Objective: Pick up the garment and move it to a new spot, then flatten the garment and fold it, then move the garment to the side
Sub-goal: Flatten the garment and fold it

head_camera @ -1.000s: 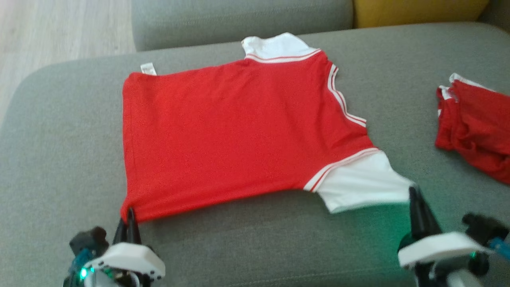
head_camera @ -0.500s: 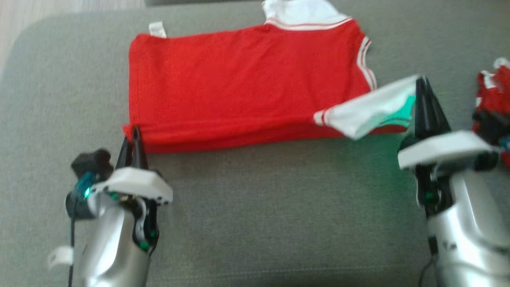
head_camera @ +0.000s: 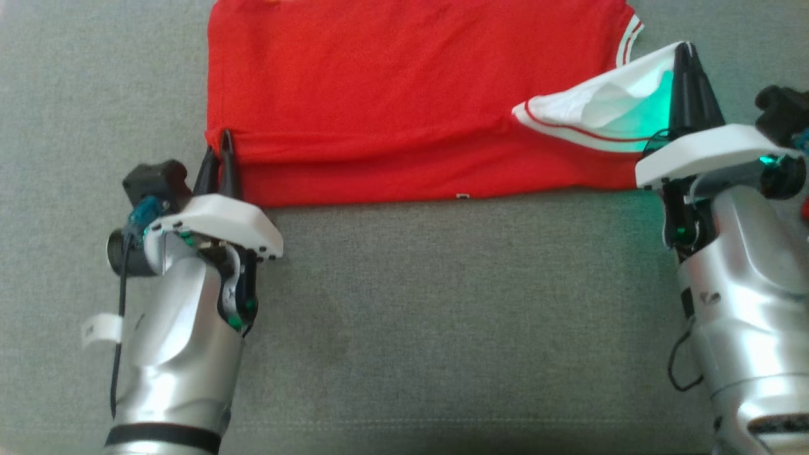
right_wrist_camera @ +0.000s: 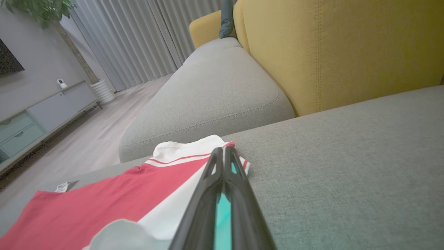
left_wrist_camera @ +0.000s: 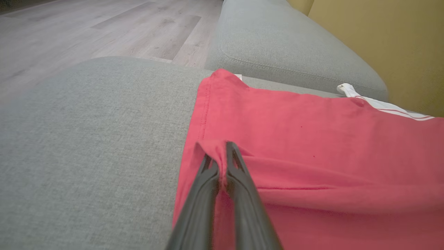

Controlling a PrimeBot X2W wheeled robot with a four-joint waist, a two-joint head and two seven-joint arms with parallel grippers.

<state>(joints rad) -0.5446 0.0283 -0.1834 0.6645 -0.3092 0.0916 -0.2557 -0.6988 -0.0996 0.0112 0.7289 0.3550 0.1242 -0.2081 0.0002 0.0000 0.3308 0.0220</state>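
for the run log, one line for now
folding | left claw shut on hem | right claw shut on sleeve | shirt on sofa

We see a red fabric shirt with white sleeves, near edge doubled over.
It lies mostly flat on the grey fabric sofa cushion, hem to our left, sleeves to the right w/ red-and-white stripe trim at the seams. The near long edge is folded back over the body as a narrow band. The near-left hem corner is pinched up; the near sleeve is lifted off the body & hangs open; the far sleeve lies flat.
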